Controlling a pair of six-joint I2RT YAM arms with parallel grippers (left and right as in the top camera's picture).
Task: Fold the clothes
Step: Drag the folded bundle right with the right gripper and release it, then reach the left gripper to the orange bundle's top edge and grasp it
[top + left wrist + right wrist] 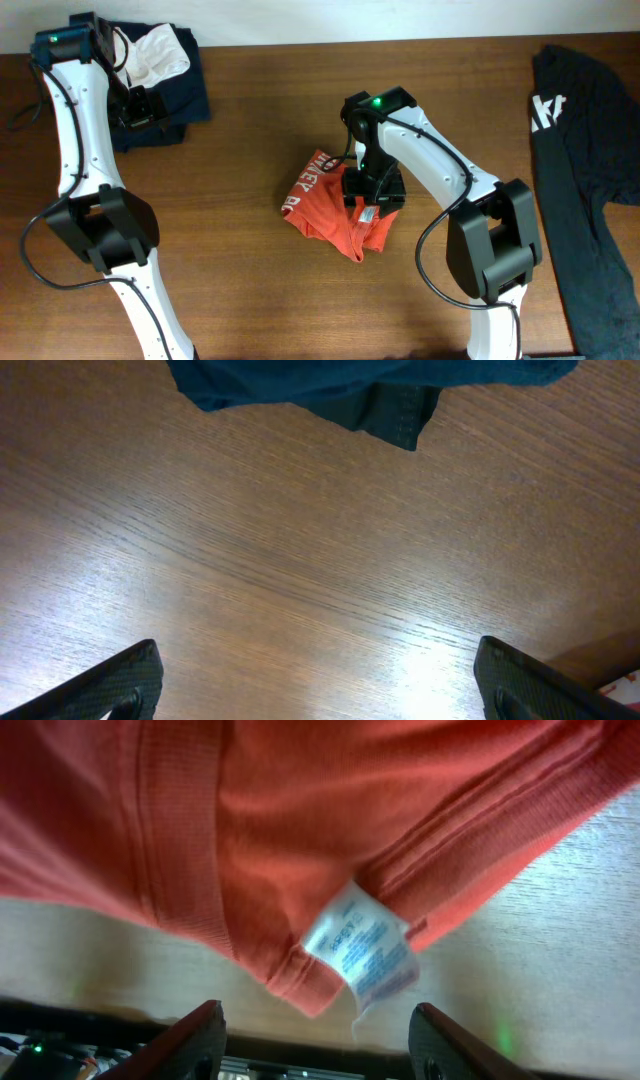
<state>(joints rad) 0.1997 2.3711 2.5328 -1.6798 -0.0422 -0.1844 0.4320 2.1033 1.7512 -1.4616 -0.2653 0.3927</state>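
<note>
Brown wood-grain table point(250, 280) fills the overhead view, with a pale wall strip along the top edge. Near the middle of the table lies a crumpled orange shirt point(320, 195) with white lettering on its left side, bunched into a loose heap. The right gripper point(372, 192) sits directly over the right part of this shirt. From the right wrist camera, its two black fingers point(200, 1035) are spread wide apart with nothing pinched between them, and the orange fabric fills the view just beyond the fingertips. A white care label point(365, 950) with blue print hangs from a ribbed hem. At the far left corner, a dark navy garment point(185, 95) lies in a pile with a white garment point(160, 50) on top. The left gripper point(318, 660) hovers beside that pile, jaws open wide over bare wood, with the navy edge ahead of it. A black shirt point(585, 130) with white print lies spread along the right edge, well apart from the orange one.
</note>
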